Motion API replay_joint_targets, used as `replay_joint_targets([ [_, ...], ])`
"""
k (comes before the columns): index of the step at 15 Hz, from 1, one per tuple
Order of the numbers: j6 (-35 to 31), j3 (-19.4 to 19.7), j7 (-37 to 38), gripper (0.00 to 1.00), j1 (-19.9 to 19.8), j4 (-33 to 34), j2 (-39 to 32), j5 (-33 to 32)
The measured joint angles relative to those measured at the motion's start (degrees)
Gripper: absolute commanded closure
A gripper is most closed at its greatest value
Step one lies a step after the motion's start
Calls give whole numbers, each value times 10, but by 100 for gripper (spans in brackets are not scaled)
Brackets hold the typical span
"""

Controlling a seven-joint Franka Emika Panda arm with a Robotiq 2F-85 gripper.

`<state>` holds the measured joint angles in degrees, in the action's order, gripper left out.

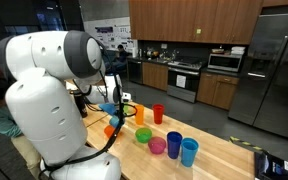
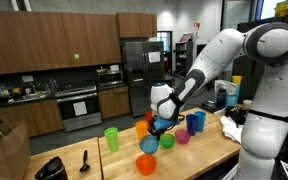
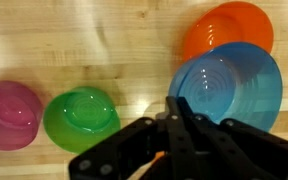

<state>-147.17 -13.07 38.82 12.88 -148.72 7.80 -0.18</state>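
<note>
Blue bowl (image 3: 229, 85) pinched at its rim by clenched gripper (image 3: 174, 102), partly over orange bowl (image 3: 229, 25); green bowl (image 3: 81, 118) & pink bowl (image 3: 9, 110) alongside on wood table (image 3: 84, 40).

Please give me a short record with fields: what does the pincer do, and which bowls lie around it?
pincer: shut, apparently on the rim of the round blue plastic bowl
overlapped by it: round orange plastic bowl, partly hidden
beside: round green plastic bowl, then round pink plastic bowl
surface: light wooden table
</note>
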Motion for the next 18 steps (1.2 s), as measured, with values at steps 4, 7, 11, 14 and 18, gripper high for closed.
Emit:
replay_joint_targets([
  [4, 0, 16, -2, 99, -34, -36, 30, 18],
  [7, 0, 33, -3, 99, -66, -61, 39, 19],
  [11, 0, 45, -2, 99, -92, -86, 37, 19],
  [14, 0, 47, -2, 99, -100, -99, 34, 19],
  [18, 0, 47, 0, 99, -101, -102, 27, 19],
])
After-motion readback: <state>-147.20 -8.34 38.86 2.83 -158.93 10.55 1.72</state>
